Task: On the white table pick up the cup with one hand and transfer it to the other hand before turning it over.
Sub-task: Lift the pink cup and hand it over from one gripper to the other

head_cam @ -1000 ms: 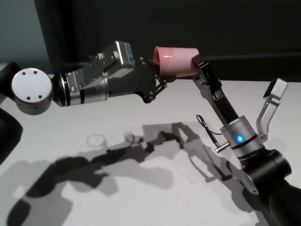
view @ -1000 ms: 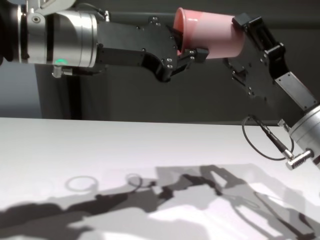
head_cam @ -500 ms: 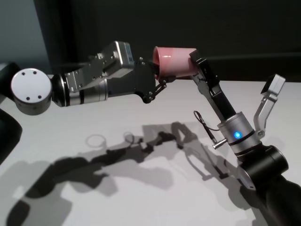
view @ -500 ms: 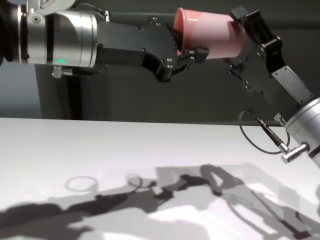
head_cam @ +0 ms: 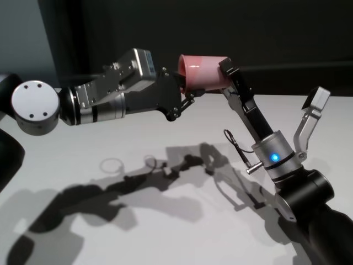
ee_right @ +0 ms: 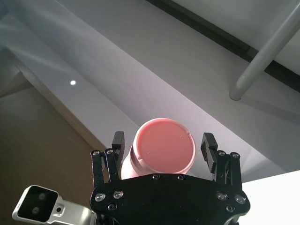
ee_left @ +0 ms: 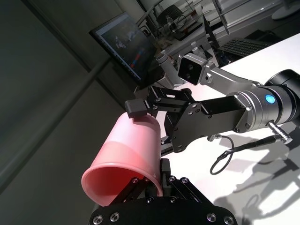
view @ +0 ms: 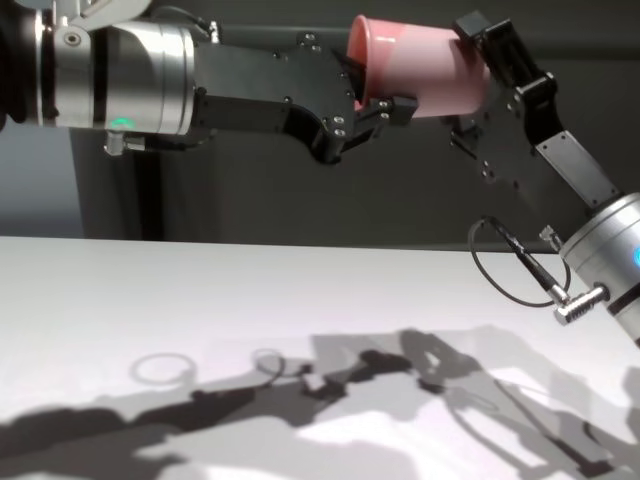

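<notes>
The pink cup point(head_cam: 201, 70) lies on its side in the air, high above the white table point(head_cam: 207, 118). My left gripper point(head_cam: 186, 88), with the silver-white housing, is shut on the cup's rim and holds it. My right gripper point(head_cam: 224, 73), with the cable loop at its wrist, is open with a finger on each side of the cup's base. In the right wrist view the base point(ee_right: 164, 147) sits between the fingers point(ee_right: 209, 142) with small gaps. The chest view shows the cup point(view: 415, 65) between both grippers.
Faint ring marks point(head_cam: 113, 164) and the arms' shadows lie on the table below. A dark wall stands behind the table. A monitor point(ee_left: 124, 44) and a keyboard sit far off in the left wrist view.
My right gripper has moved in toward the cup, so its fingers reach farther over the base. The left gripper and the cup have stayed still.
</notes>
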### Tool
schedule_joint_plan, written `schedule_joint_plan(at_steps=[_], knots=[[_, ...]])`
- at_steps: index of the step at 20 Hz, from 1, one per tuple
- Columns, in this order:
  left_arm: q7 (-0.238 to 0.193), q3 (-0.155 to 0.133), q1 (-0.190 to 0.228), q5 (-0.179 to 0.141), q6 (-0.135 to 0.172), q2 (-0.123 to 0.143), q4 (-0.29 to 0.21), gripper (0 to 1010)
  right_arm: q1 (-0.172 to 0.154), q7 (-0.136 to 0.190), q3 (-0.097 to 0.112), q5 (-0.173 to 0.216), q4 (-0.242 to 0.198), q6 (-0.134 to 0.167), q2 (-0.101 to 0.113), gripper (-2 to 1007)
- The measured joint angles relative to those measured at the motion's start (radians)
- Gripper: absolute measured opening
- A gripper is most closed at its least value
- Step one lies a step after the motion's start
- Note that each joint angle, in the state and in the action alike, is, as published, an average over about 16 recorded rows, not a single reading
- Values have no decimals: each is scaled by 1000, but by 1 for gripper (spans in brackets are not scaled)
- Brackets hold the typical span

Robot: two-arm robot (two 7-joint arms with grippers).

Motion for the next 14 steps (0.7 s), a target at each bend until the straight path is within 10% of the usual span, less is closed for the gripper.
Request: schedule_joint_plan(at_steps=[14], knots=[[0,0,0,0,0,0,0,53,30,43,-30,38,55,5,-7,1002]])
